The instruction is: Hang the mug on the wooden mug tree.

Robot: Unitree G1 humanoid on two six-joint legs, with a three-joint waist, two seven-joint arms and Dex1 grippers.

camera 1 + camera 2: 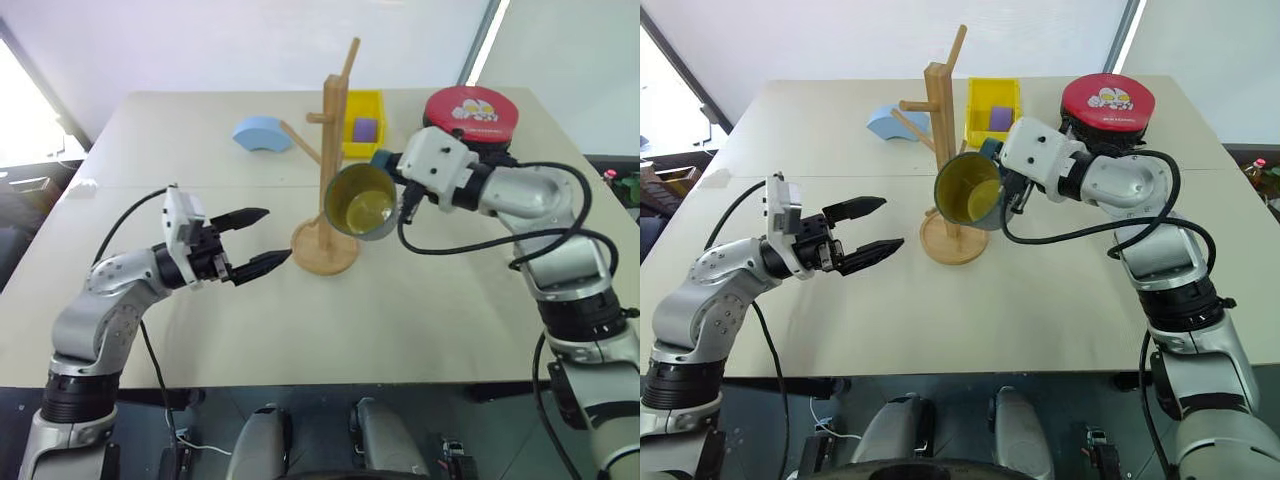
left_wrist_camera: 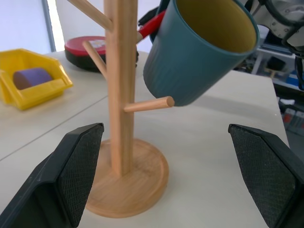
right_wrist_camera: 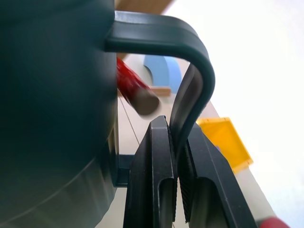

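Yellow bin (image 1: 364, 118), blue arch block (image 1: 262, 133), red round tin (image 1: 470, 111) on table (image 1: 180, 140).

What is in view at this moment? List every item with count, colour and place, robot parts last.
mug: 1, blue-grey with yellow inside, held in the air by its handle, tipped on its side beside the post of the mug tree
wooden mug tree: 1, light wood, standing upright near the middle of the table
yellow bin: 1, yellow, far side of the table behind the mug tree, with a purple block inside
blue arch block: 1, light blue, far side, left of the mug tree
round red tin: 1, red lid on a black base, far right of the table
table: 1, beige
left gripper: 1, black, open, left of the tree's base
right gripper: 1, black, shut on the mug's handle
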